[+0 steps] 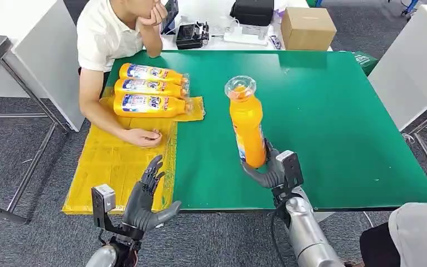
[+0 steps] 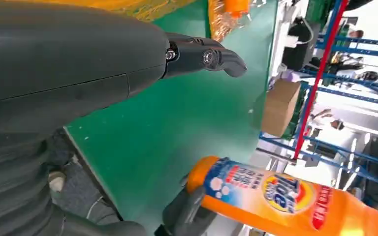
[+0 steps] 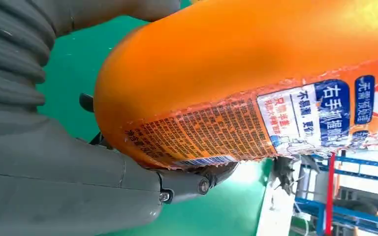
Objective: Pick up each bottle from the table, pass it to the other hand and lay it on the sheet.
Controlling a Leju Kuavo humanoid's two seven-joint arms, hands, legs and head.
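Bottle [image 1: 246, 125]: orange plastic, stiff, glossy, probably slippery and bottom-heavy; stood upright above the near table edge, gripped at its base by right hand [image 1: 271, 169]. Left hand [image 1: 144, 200] open, empty. Best grasped mid-body.

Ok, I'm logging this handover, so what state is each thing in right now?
Held orange bottle: upright, lifted, gripped near its base, cap on.
Right hand: grips that bottle.
Left hand: empty, fingers apart, over the table's near edge.
Three bottles: lying side by side on the yellow sheet.
Cardboard box: closed.
Person's hand: resting on the sheet.
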